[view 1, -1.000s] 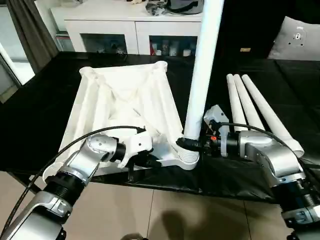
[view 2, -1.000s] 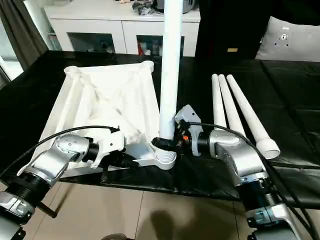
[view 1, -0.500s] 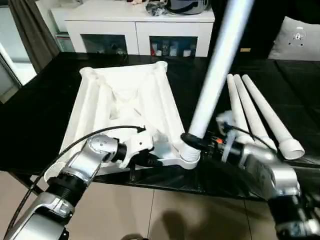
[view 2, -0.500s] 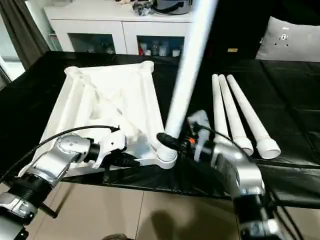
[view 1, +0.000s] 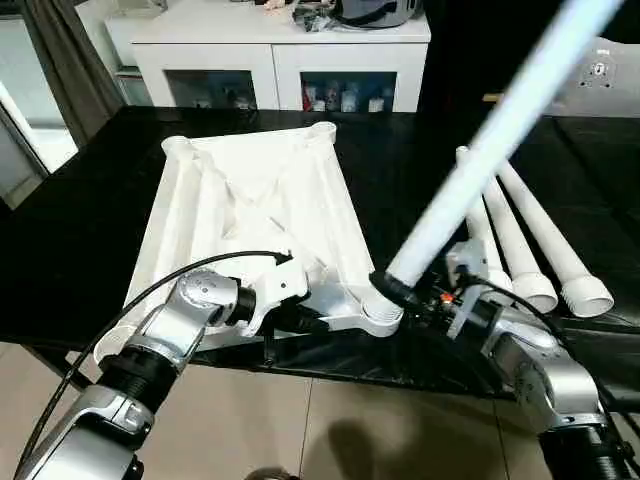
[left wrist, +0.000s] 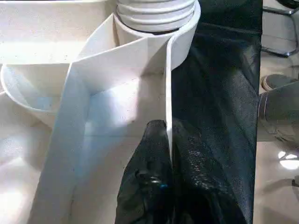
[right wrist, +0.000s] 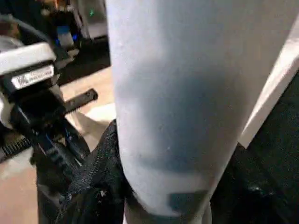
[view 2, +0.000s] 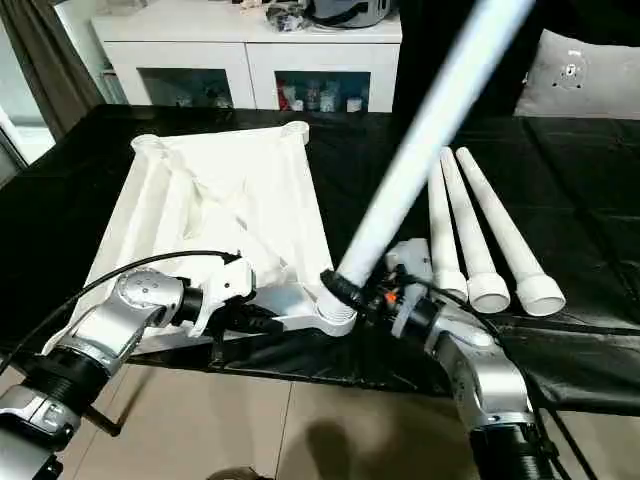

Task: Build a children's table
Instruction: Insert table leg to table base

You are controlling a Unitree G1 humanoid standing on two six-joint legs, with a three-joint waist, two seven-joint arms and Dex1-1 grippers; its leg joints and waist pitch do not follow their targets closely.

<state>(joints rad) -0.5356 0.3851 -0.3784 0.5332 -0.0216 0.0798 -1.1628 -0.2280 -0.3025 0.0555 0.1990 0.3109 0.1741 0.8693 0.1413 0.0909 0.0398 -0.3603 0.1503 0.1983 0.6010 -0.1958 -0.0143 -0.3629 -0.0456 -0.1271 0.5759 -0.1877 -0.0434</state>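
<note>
While the white table top (view 1: 250, 215) lies upside down on the black-covered surface (view 1: 80, 230), ribbed underside up, none of the four legs looks properly seated: one leg (view 1: 480, 150) sits at the near right corner socket (view 1: 380, 312), leaning hard to the right, and three spare legs (view 1: 520, 240) lie side by side just right of it. The right gripper (view 1: 395, 292) clasps that leaning leg at its base, and the left gripper (left wrist: 167, 154) pinches the thin near rim of the top.
</note>
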